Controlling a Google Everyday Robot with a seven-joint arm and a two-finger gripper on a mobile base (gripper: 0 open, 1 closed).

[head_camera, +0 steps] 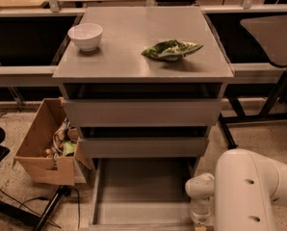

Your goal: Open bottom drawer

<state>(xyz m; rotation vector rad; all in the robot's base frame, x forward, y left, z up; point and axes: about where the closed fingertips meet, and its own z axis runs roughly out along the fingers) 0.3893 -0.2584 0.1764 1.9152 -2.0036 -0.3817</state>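
The bottom drawer [143, 186] of the grey cabinet stands pulled out toward me, and its smooth grey tray interior is visible. Its front edge runs along the lower border of the view. My white arm [249, 191] fills the lower right corner. The gripper [200, 224] hangs from the wrist at the drawer's front right corner and is largely cut off by the bottom of the view. The two taller drawer fronts [142, 112] above are closed.
On the cabinet top [129, 57] sit a white bowl [85, 36] and a green chip bag [171, 49]. An open cardboard box [45, 146] of clutter stands on the floor to the left. Cables and a dark stand leg [49, 208] lie at the lower left. Table frames flank both sides.
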